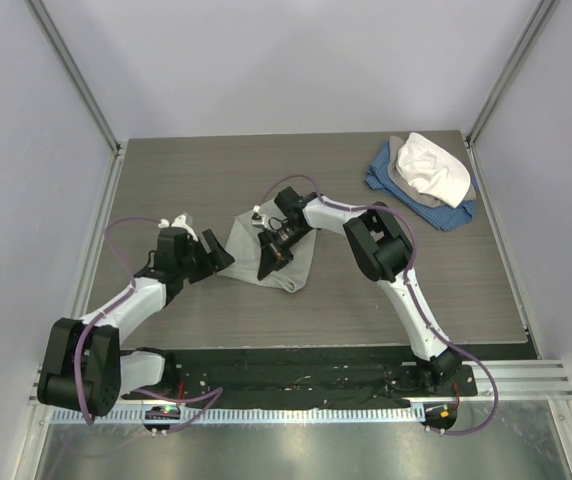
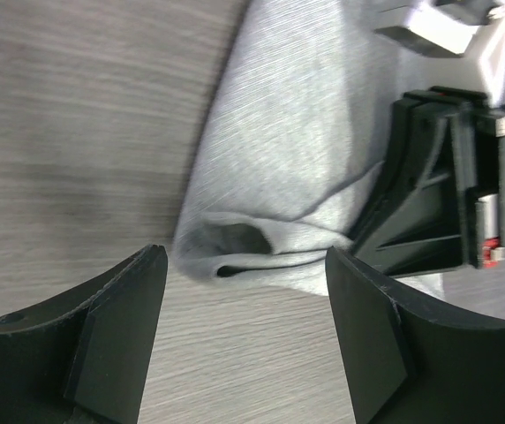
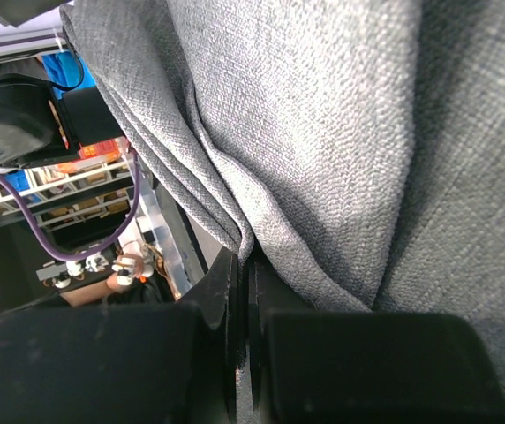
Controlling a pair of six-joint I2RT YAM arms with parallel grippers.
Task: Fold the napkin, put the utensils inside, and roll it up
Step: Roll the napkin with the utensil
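The light grey napkin (image 1: 284, 258) lies rumpled at the table's middle, partly doubled over. My right gripper (image 1: 267, 266) comes down onto it from behind. In the right wrist view its jaws are closed with a fold of the napkin (image 3: 323, 115) pinched between them at the right gripper (image 3: 244, 265). My left gripper (image 1: 218, 256) is open just left of the cloth. In the left wrist view, the left gripper (image 2: 245, 265) frames bare table in front of the napkin's rolled corner (image 2: 235, 243), and the right gripper (image 2: 438, 203) shows beyond it. The utensils are out of view.
A heap of blue, grey and white cloths (image 1: 424, 180) sits at the back right corner. Pale walls close in the wood-grain table (image 1: 166, 180) on three sides. A black rail (image 1: 296, 375) runs along the near edge by the arm bases.
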